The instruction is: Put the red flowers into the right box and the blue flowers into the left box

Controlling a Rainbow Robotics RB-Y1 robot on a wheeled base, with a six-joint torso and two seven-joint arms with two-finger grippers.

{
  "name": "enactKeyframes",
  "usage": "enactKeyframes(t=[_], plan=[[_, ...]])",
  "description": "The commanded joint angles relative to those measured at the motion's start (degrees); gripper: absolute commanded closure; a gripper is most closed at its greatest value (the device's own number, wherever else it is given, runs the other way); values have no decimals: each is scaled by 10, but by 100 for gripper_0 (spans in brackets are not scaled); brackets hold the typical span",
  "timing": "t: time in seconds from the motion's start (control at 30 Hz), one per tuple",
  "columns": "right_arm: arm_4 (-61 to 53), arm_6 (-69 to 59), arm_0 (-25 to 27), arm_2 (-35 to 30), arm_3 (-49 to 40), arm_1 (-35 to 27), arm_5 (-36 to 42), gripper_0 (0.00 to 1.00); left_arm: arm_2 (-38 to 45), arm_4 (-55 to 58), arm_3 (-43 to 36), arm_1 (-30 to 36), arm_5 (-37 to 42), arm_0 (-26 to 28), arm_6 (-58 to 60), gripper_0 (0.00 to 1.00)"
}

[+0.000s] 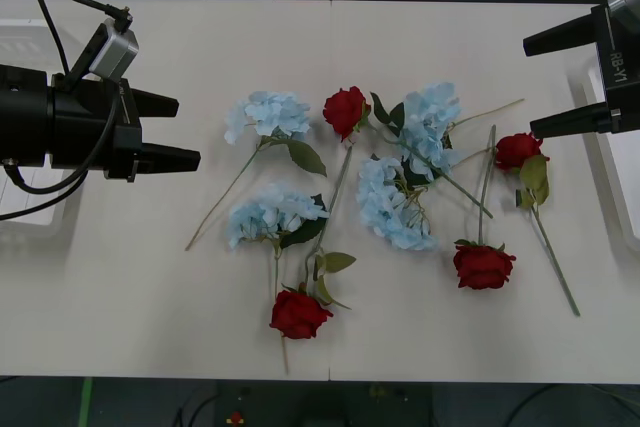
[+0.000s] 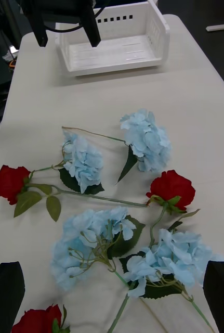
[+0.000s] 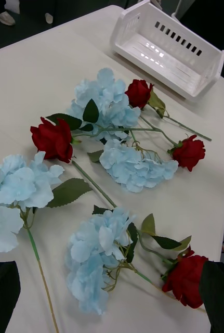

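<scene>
Several red flowers lie loose on the white table: one (image 1: 344,109) at the middle back, one (image 1: 517,150) at the right, one (image 1: 483,265) in front of it, and one (image 1: 299,313) near the front edge. Several blue flowers (image 1: 270,113) (image 1: 392,202) are mixed among them, stems crossing. My left gripper (image 1: 188,131) hovers open and holds nothing, left of the flowers. At the back right my right gripper (image 1: 530,88) is open with nothing in it. The left box (image 2: 112,47) stands behind my left arm. The right box (image 3: 163,47) stands at the table's right end.
The left box's rim (image 1: 22,232) and the right box's rim (image 1: 618,177) both sit at the table's side edges. Bare tabletop (image 1: 150,277) lies between the flowers and each box. Chair bases stand on the floor beyond the far edge.
</scene>
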Motion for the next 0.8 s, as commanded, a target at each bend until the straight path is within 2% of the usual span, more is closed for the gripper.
enactKeyframes(t=[0.03,0.27,0.3,0.47,0.8], plan=[[-2,-9,11,-8,-11,-68,-7,0,14,11,7,1,2,16,-27,0],[15,-9,9,-52,-33,-87,22,0,23,36,8,49,10,-7,-21,0],[32,-9,9,-59,-42,-87,44,0,24,47,15,75,23,-27,3,0],[90,-230,9,-58,-62,-79,86,0,23,60,79,103,44,-70,43,0],[202,-627,9,-30,-66,-31,187,0,-21,-32,193,92,21,-69,52,0]])
